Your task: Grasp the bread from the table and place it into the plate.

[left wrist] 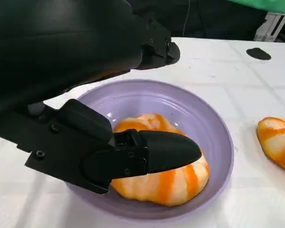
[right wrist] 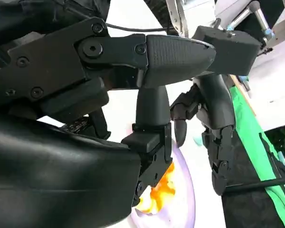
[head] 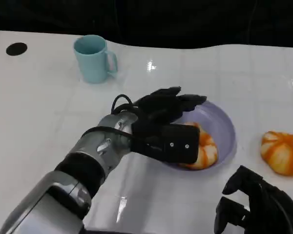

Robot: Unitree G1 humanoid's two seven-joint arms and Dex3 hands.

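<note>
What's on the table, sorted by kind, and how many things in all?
Bread: 2, one in the plate under the left hand, one on the table beyond the right hand
Plate: 1, purple
Mug: 1, light blue
Total: 4

Orange-white striped bread; lilac plate; turquoise mug.

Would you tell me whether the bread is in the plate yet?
In: one bread lies inside the purple plate, under the left hand.
</note>
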